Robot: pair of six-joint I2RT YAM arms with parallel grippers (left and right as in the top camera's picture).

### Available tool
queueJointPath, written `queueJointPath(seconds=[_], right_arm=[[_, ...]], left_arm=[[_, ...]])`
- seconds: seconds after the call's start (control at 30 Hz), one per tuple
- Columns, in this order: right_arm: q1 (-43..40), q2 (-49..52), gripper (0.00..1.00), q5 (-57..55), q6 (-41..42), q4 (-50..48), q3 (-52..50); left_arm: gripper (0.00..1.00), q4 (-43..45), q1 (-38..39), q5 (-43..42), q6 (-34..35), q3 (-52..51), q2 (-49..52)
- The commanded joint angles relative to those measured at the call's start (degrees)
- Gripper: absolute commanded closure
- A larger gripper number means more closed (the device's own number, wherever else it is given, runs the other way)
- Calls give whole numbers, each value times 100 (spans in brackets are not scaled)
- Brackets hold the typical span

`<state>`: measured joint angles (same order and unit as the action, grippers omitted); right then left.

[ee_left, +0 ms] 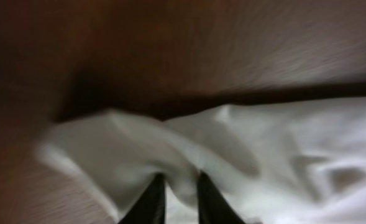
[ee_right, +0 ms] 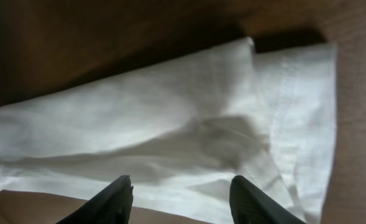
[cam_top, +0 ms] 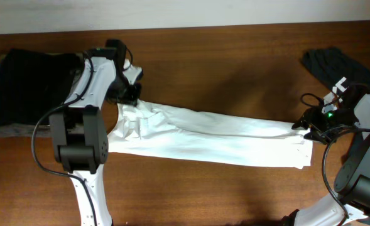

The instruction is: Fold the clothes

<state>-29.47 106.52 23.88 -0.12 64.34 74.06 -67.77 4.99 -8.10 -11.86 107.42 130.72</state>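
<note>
Dark brown wood grain fills the tabletop (cam_top: 235,50), with a stack of folded black and grey garments (cam_top: 31,75) at the far left corner and a crumpled dark cloth (cam_top: 329,63) at the far right.

Between them the large white cotton T-shirt (cam_top: 216,141) lies as one long narrow strip across the middle of the table. We judge that the lengthwise fold is down and both ends are being set.

The left gripper (ee_left: 181,186) sits at the bunched, wrinkled end. Its arm reaches up from the near edge and hooks back, wrist tipped down at the cloth. Its dark fingers stand close with only a slim gap, and the blur there keeps us from telling whether fabric is pinched between them.

The right gripper (ee_right: 181,182) is released, fingers partly open above the hem's far corner with nothing between them. Its forearm is angled in low from the right.

Next, we think, comes a crosswise fold. That calls for a clean pinch through all layers at one end and a level carry toward the other. The rumpled left end may need smoothing first.
</note>
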Motion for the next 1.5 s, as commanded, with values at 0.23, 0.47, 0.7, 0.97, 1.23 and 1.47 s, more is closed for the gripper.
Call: queueJointPath(seconds=[0.23, 0.47, 0.7, 0.97, 1.23, 1.47], right_arm=[[595, -105, 91, -1679, 492, -1370, -1213], [197, -107, 58, -1174, -11, -883, -221], [-358, -107, 59, 127, -496, 79, 179], [1139, -105, 96, -1001, 2181, -2221, -2149], [1537, -122, 71, 131, 1703, -4498, -2127], [-129, -70, 52, 396, -400, -931, -46]], left_arm=[[99, 1329, -479, 433, 623, -1340, -55], [85, 981, -479, 275, 625, -396, -57], [87, -1768, -374, -216, 308, 2542, -55], [99, -153, 306, -267, 197, -1163, -55], [100, 2549, -487, 664, 1102, -2260, -57], [63, 1069, -490, 562, 1078, -446, -74]])
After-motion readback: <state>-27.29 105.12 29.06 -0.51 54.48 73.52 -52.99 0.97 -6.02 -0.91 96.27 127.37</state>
